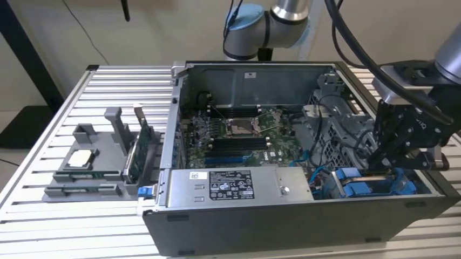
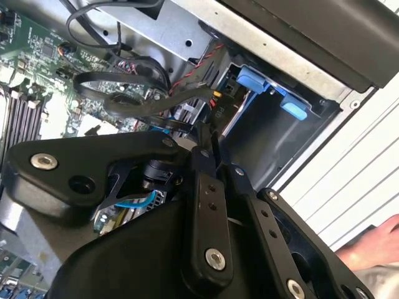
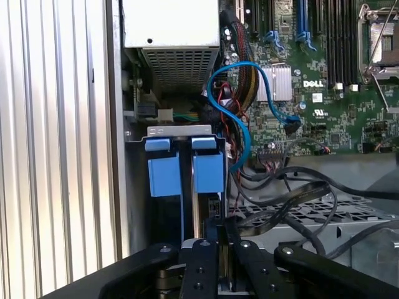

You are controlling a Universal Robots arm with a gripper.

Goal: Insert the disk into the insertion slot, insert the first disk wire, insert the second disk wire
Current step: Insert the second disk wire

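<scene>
Two bright blue caddy frames stand side by side in the dark metal drive cage (image 3: 177, 131) at the case's near corner on the exterior view's right. The disk (image 3: 209, 171) is the one nearer my gripper, seated in the insertion slot (image 1: 338, 189); its silver edge runs toward my fingers. My gripper (image 3: 223, 233) hangs right over that caddy (image 1: 353, 186), fingers (image 2: 202, 187) nearly together. Something thin most likely sits between them. Loose black disk wires (image 3: 293, 196) loop beside the fingertips (image 2: 124, 93), and a blue data cable (image 3: 240, 68) curves from the motherboard toward the cage.
The grey power-supply box (image 1: 234, 186) fills the case's near side, with the motherboard (image 1: 238, 135) behind it. A grey parts fixture (image 1: 94, 162) stands on the slatted table (image 1: 43, 226) at the exterior view's left. A person's hand (image 2: 374, 249) rests outside the case wall.
</scene>
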